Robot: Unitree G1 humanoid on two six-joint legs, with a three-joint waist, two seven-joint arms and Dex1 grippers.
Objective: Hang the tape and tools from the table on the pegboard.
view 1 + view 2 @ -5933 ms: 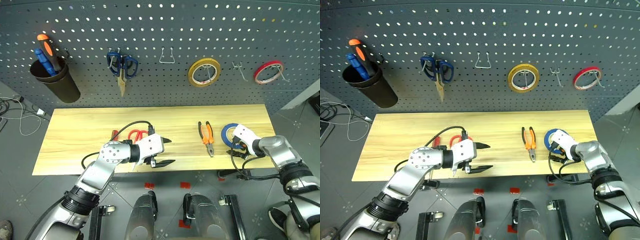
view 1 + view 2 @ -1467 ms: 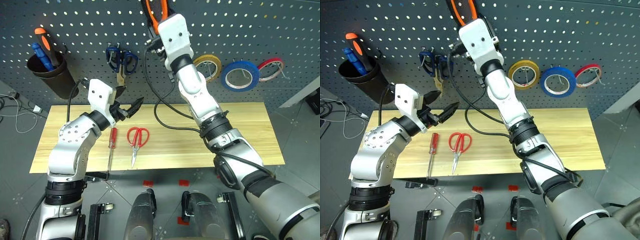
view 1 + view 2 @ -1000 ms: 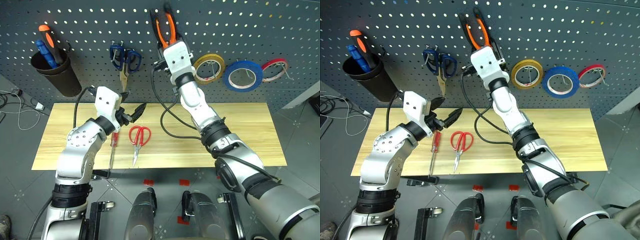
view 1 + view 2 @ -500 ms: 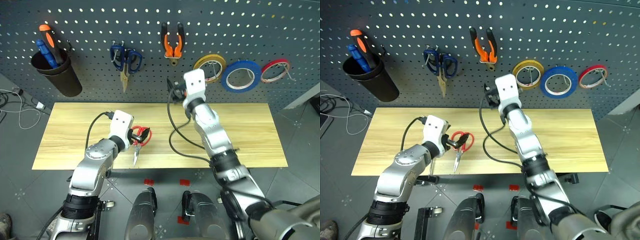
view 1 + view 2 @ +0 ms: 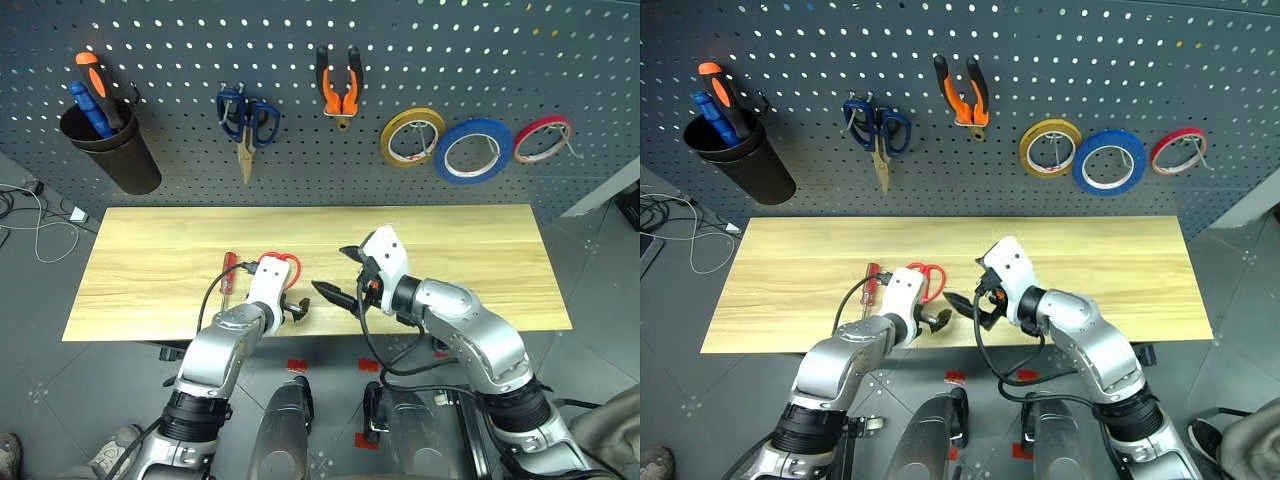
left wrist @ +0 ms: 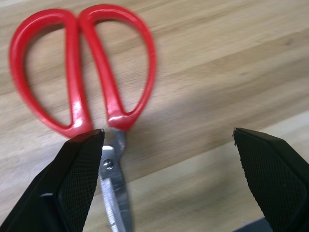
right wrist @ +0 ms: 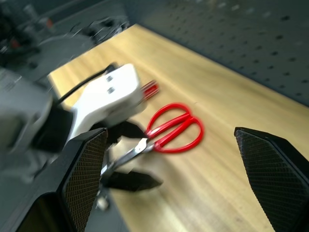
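The right arm had dropped from the pegboard [image 5: 180, 40], pliers [image 5: 340, 85] hung; left gripper [image 6: 169, 179] wide open, empty, apparently straddling the red scissors [image 6: 82, 67], right gripper [image 5: 338, 272] open too.

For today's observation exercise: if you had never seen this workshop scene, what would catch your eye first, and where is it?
Probably the red-handled scissors lying on the light wood-grain table, with the left pincer open right over their pivot. Next, the dark grey perforated pegboard behind, where orange-and-black pliers and a blue tape roll hang between yellow and red rolls.
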